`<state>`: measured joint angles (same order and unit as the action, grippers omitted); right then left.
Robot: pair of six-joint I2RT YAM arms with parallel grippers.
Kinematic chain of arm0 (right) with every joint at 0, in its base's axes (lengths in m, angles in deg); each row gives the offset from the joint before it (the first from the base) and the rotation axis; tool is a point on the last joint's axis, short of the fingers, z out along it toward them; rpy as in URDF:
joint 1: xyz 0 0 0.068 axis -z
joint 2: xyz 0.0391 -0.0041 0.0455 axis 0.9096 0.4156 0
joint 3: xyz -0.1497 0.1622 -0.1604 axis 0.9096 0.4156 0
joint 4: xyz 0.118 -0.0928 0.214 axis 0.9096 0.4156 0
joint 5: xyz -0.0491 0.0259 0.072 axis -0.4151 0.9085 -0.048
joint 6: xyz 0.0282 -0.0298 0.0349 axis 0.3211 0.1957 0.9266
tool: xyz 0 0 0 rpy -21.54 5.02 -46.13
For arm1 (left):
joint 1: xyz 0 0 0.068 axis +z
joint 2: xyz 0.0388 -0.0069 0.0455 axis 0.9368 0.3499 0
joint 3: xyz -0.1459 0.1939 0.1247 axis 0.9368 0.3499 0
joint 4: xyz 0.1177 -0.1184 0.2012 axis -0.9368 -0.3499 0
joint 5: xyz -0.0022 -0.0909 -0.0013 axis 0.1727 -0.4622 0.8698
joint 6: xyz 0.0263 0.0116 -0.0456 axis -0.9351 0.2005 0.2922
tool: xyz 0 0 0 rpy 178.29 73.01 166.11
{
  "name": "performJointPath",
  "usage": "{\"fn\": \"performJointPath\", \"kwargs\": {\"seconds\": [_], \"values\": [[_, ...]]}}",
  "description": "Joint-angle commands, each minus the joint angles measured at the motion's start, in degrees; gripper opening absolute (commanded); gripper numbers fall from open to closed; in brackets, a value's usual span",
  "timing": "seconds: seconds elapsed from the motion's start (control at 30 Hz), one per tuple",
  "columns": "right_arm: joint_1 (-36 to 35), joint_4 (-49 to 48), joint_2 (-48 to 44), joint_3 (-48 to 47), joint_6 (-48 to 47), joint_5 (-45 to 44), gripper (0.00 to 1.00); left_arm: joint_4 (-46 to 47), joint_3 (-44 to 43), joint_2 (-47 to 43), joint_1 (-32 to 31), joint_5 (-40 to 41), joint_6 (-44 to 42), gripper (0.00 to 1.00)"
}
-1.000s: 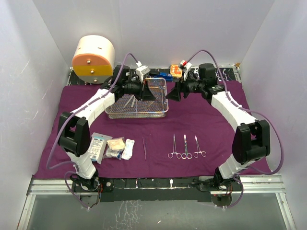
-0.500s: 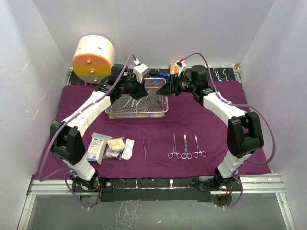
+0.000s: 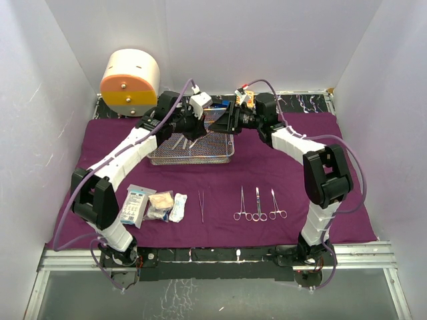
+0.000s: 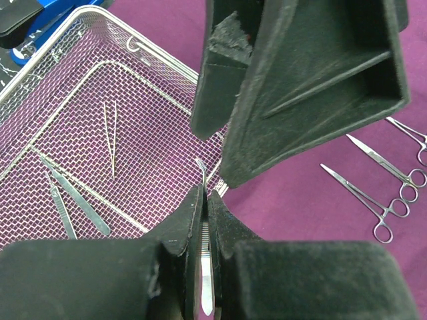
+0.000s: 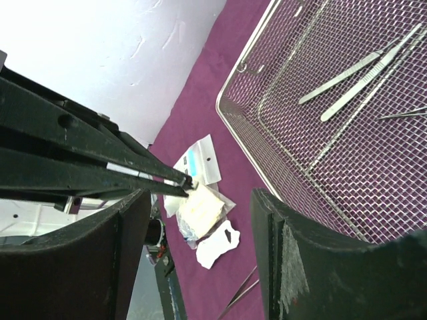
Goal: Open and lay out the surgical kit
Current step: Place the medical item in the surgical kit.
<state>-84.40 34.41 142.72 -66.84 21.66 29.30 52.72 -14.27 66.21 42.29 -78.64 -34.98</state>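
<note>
Left gripper (image 4: 203, 200) hung above the right half of the wire-mesh tray (image 3: 190, 162), jaws pressed together on a slim steel instrument (image 4: 205, 280). Its curved tip stuck out past the fingers, clear of the mesh. We could not tell whether it was forceps or tweezers, as the fingers covered most of it.

Right gripper (image 5: 199, 200) faced the left one, just beside it over the tray's right rim. Its jaws stood apart and nothing was held between them. In the left wrist view its fingers sat close to the instrument's tip, and we could not make out contact.

We noted two scalpels (image 4: 75, 197) and a pair of fine tweezers (image 4: 111, 137) lying flat in the tray.

The tray sat toward the back of the purple cloth (image 3: 293, 180), which lay spread flat over the tabletop.

Along the near side of the cloth, from left to right, we saw:
- a printed packet (image 3: 137, 203)
- gauze (image 3: 161, 202)
- a second pair of tweezers (image 3: 201, 205)
- three ring-handled forceps (image 3: 257, 204) side by side, apart from each other
</note>
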Motion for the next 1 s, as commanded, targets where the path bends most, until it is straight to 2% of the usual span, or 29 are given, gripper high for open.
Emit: {"fn": "performJointPath", "kwargs": {"seconds": [0.0, 0.43, 0.97], "values": [[-0.8, -6.4, 0.5, -3.5, 3.6, 1.7, 0.58, -1.1, -1.5, -0.4, -1.1, 0.8, -1.6, 0.0], [-1.0, -7.7, 1.5, -2.6, 4.4, 2.3, 0.35, -1.4, -1.6, -0.1, -2.0, 1.3, -2.0, 0.0], [-1.0, -7.7, 1.7, -0.8, 4.5, 2.5, 0.29, -1.4, -1.4, 0.0, -2.2, 2.1, -2.3, 0.0]]}}
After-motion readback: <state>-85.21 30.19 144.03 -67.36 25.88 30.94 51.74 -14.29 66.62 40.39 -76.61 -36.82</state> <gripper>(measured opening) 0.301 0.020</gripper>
